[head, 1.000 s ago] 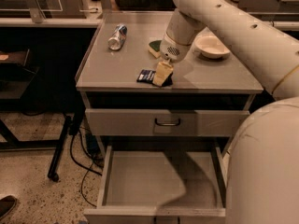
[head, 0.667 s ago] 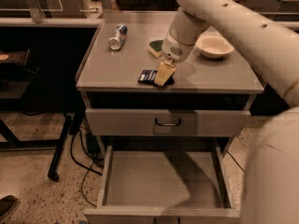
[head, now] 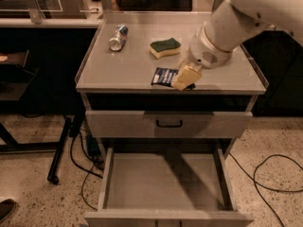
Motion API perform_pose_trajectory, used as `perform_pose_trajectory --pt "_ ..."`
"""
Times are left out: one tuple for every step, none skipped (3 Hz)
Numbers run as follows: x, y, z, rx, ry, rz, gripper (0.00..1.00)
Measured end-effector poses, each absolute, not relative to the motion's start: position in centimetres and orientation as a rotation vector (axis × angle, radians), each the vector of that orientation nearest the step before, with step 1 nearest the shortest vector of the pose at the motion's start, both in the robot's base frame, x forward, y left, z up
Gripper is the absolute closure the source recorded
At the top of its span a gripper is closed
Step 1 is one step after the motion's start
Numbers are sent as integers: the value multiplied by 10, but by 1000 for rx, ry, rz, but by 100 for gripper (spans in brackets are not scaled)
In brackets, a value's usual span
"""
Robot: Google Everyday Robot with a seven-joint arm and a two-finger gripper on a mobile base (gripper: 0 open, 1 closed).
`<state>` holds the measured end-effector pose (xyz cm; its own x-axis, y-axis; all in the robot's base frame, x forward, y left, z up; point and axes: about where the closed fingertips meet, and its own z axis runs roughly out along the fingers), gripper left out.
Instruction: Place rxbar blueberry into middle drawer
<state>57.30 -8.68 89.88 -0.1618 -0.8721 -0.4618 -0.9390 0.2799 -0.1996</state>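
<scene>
The rxbar blueberry (head: 164, 76), a dark navy wrapper with pale lettering, is held in my gripper above the front edge of the grey cabinet top (head: 128, 70). My gripper (head: 184, 78) hangs from the white arm (head: 222, 32) and is closed over the bar's right end, covering it. The middle drawer (head: 165, 183) is pulled open below, and its grey floor is bare. It lies straight under the bar and gripper, lower than the closed drawer front.
A green-and-yellow sponge (head: 165, 47) lies behind the bar. A silver-blue can (head: 118, 37) lies on its side at the back left. The closed drawer front with a black handle (head: 169, 123) sits above the open drawer. Cables (head: 265, 174) trail on the floor.
The view has not shifted. The arm has swung, uncovering the whole sponge and hiding the white bowl. The gripper stays at the bar's right end.
</scene>
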Motion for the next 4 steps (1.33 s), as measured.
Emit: perform_pose_trajectory --pt "574 -87 899 -1625 2063 169 100" --pt "554 -81 875 -1618 2111 215 100" --pt "523 -68 830 -1607 2177 341 100" --pt "523 -68 830 -1607 2177 341 100"
